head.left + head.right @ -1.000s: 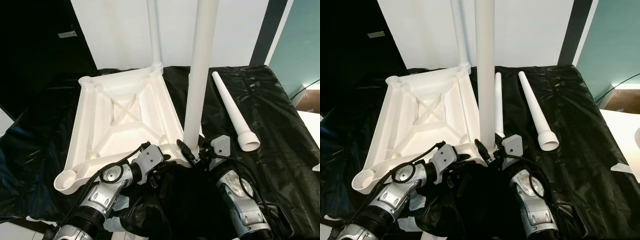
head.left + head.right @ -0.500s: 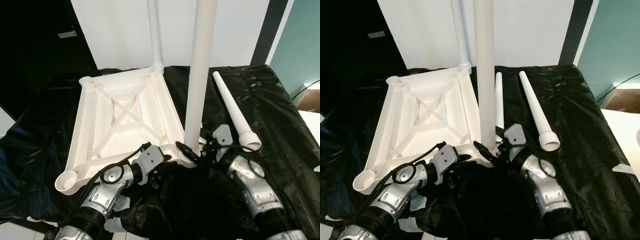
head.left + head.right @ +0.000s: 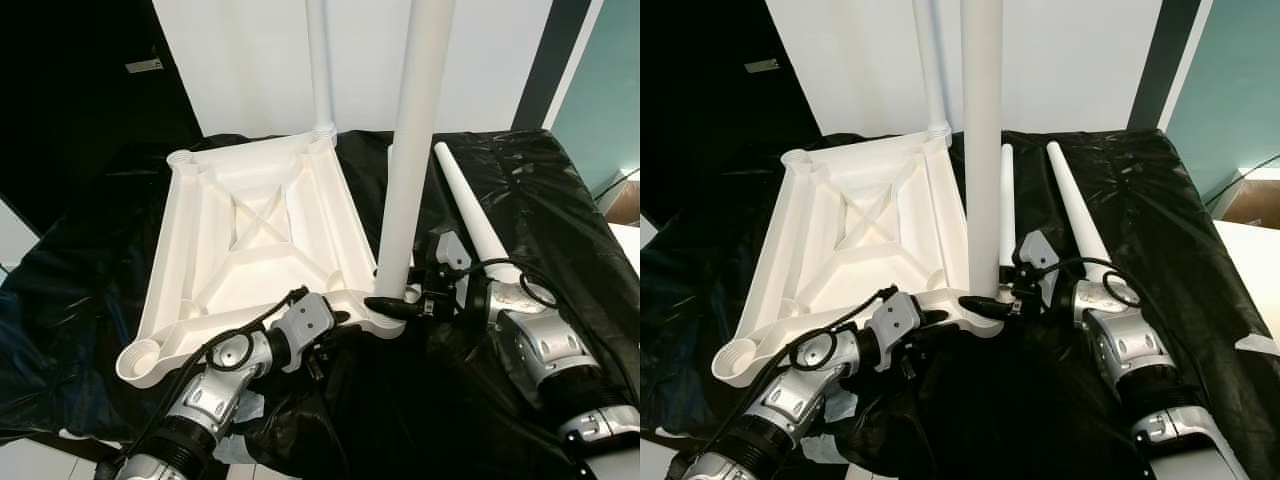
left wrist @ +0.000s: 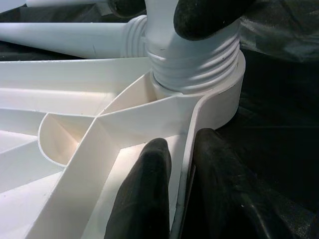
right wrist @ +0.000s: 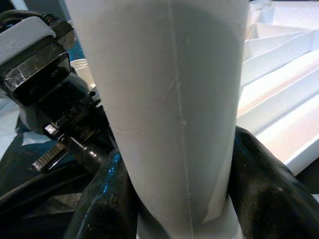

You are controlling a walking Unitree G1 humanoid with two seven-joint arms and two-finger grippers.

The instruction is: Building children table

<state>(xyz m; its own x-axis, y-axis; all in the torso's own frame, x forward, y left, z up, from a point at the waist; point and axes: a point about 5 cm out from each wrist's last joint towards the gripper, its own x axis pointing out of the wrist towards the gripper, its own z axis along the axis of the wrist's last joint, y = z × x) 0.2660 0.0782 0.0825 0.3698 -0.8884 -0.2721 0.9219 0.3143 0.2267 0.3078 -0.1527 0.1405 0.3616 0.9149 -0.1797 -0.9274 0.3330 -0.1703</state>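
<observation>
A white plastic table top [image 3: 205, 250] lies upside down on a black sheet. One white leg [image 3: 320, 70] stands upright in its far corner socket. A second leg [image 3: 412, 170] stands in the near right corner socket, its threaded base [image 4: 194, 64] seated in the socket. My right gripper [image 3: 395, 303] is shut around this leg just above the thread, with black fingers [image 5: 264, 184] on both sides of the leg [image 5: 174, 99]. My left gripper [image 3: 340, 320] is shut on the table top's rim [image 4: 185, 144] beside that socket, one finger [image 4: 144, 194] inside the rim.
Two loose white legs lie on the sheet to the right of the table top, a thin one [image 3: 1006, 200] and a thicker one [image 3: 1075, 215] partly under my right arm. The sheet's near edge hangs off in front. A white wall stands behind.
My right arm has swung from in front of the leg round to its right side, the gripper staying at the leg's base. The left gripper has kept its hold. The camera shifted slightly.
</observation>
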